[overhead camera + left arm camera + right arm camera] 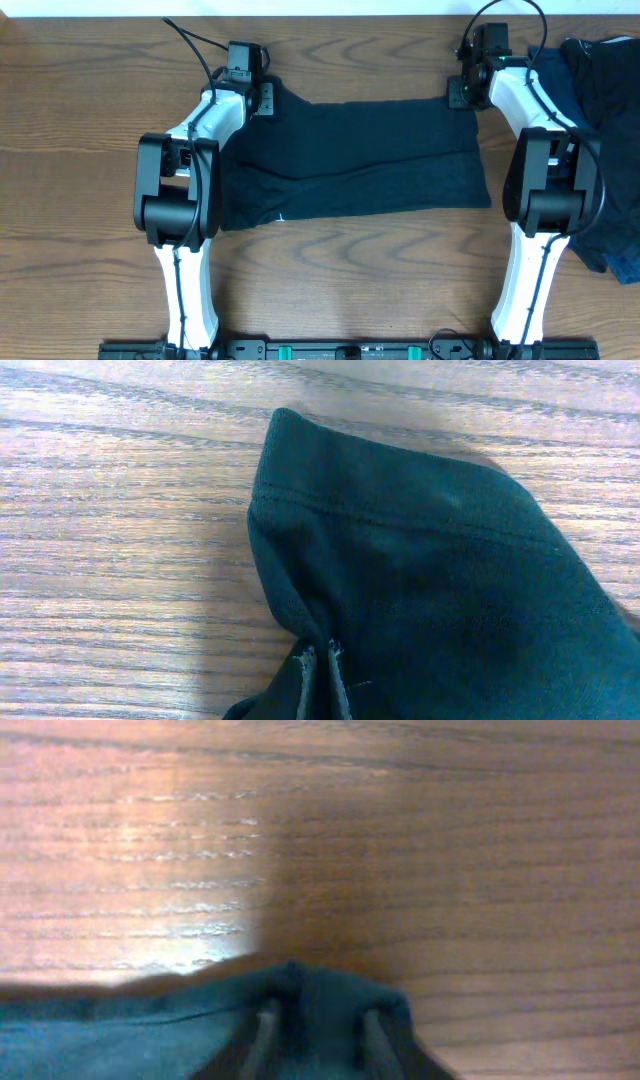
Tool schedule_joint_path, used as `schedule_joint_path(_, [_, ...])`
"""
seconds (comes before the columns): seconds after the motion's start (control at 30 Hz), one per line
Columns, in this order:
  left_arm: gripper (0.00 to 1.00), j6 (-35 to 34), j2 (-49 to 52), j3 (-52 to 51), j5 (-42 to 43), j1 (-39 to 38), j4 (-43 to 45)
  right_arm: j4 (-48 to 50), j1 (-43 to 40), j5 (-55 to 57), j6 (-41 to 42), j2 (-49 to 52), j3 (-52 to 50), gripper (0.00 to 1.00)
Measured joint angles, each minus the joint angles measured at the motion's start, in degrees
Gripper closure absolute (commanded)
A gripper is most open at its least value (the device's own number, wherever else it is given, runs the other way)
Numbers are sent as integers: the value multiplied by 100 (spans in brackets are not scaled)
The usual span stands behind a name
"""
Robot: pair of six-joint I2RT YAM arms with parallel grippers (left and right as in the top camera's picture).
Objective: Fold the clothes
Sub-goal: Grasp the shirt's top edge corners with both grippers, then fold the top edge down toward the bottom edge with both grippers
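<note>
One of the clothes, a dark navy garment (360, 160), lies spread flat across the middle of the table. My left gripper (262, 100) is at its far left corner. In the left wrist view that gripper (322, 655) is shut on a pinch of the fabric (430, 590), whose hemmed edge rises off the wood. My right gripper (462, 95) is at the far right corner. In the blurred right wrist view its fingers (265, 1032) stand apart, and a raised fold of the garment's edge (120, 1030) sits between them (318, 1025).
More dark clothes (605, 150) lie in a heap at the right edge, partly behind the right arm. Bare wooden tabletop (360, 260) runs in front of the garment, and both arm bases stand at the near edge.
</note>
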Motion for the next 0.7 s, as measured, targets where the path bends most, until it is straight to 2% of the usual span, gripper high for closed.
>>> schedule_joint_path(0.03, [94,2,0,0,-2,0,0,2,0,-15,-4,0,0,99])
schedule_joint_path(0.07, [94,0,0,0,0,2,0,7,0,-13,-7,0,0,99])
schedule_joint_path(0.37, [94,-175,-256,-103,4,7,-511,-11,0,-17,37,0,0,99])
schedule_joint_path(0.7, [94,-404,-1580,-146,20,44,-1156,-380,-26,-96,57,-160,-11,99])
